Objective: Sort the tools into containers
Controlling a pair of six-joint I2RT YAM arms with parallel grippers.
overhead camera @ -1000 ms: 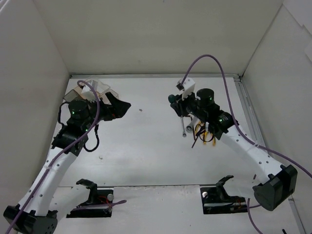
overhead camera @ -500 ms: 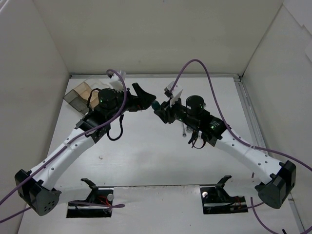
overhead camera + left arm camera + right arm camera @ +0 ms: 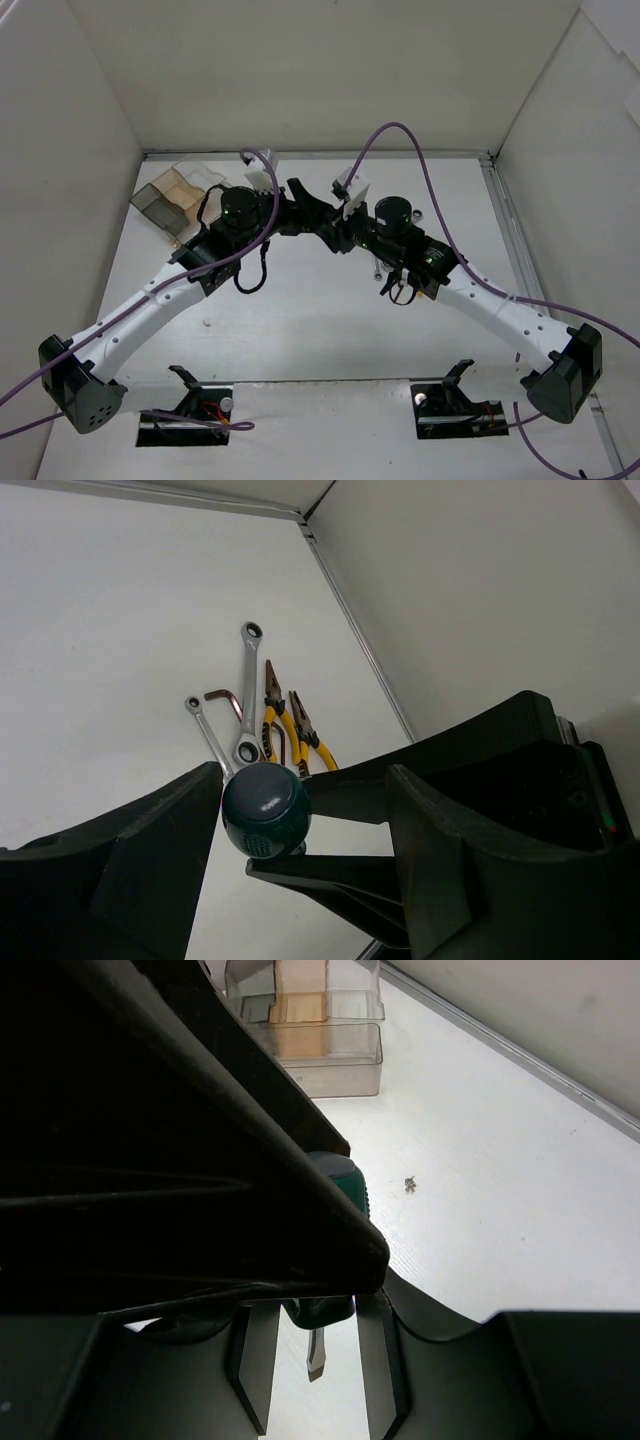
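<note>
The green-handled screwdriver (image 3: 265, 808) hangs in the air between both grippers at the table's middle. My right gripper (image 3: 317, 1380) is shut on its handle (image 3: 338, 1175), with the blade tip (image 3: 315, 1360) pointing down between the fingers. My left gripper (image 3: 305, 775) is open, its wide jaws either side of the handle's round end, which sits close to the left finger. In the top view the left gripper (image 3: 305, 205) and right gripper (image 3: 328, 225) meet tip to tip. The clear and brown containers (image 3: 180, 190) stand at the back left and also show in the right wrist view (image 3: 310, 1055).
Lying on the table right of centre are a silver ratchet wrench (image 3: 245, 695), a smaller wrench (image 3: 205, 730), yellow-handled pliers (image 3: 285, 720) and a dark hex key (image 3: 225, 695). White walls enclose the table. Purple cables arc over both arms.
My left arm swung from the containers to the centre. My right arm carried the screwdriver leftward from the tool pile. The two grippers now meet around the handle.
</note>
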